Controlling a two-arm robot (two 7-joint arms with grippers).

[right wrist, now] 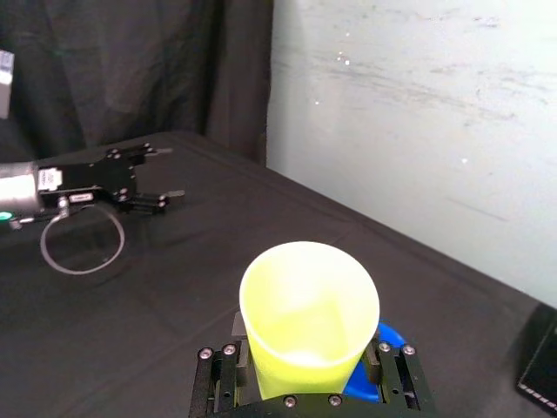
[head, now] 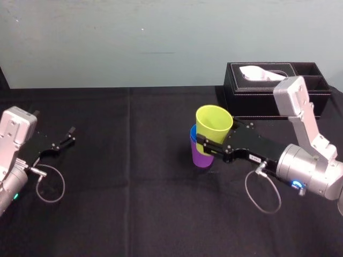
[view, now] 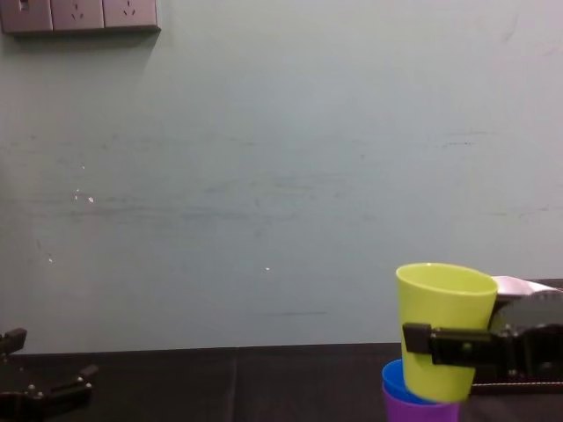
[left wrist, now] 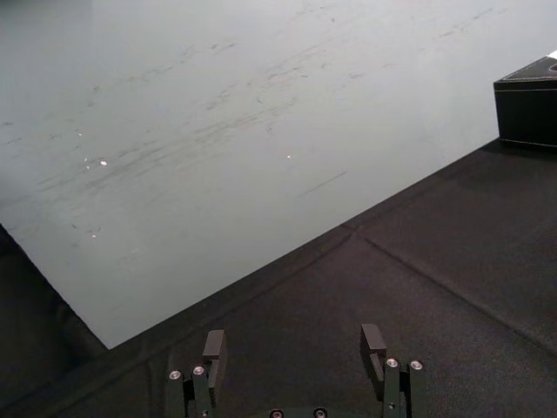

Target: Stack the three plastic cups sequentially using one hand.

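Head view: the right gripper (head: 210,143) reaches in from the right, and its fingers are closed around the lower half of the yellow-green cup (head: 214,124). It holds the cup tilted over the blue cup (head: 193,131), which already sits inside the purple cup (head: 201,159) on the black cloth (head: 134,203). The first nesting looks done. What remains, I judge, is seating the third cup and letting go. The black tissue box (head: 268,99) stands near, behind the stack. The left gripper (head: 65,138) lies parked well apart at the left, its fingers spread.

Left wrist view: that gripper's two fingers stand wide apart with nothing between them, over bare cloth. A corner of the tissue box shows far off. None of the cups is seen from here.

Right wrist view: looking down into the yellow-green cup's mouth, a finger presses on each side of it. A sliver of blue rim peeks out beside and below it, so the cup is off-centre over the stack. The purple cup is hidden here.

Chest view: the side-on look adds height. The yellow-green cup's base is still outside the blue rim, with most of its body above it, so it is not seated. A gripper finger crosses its wall.
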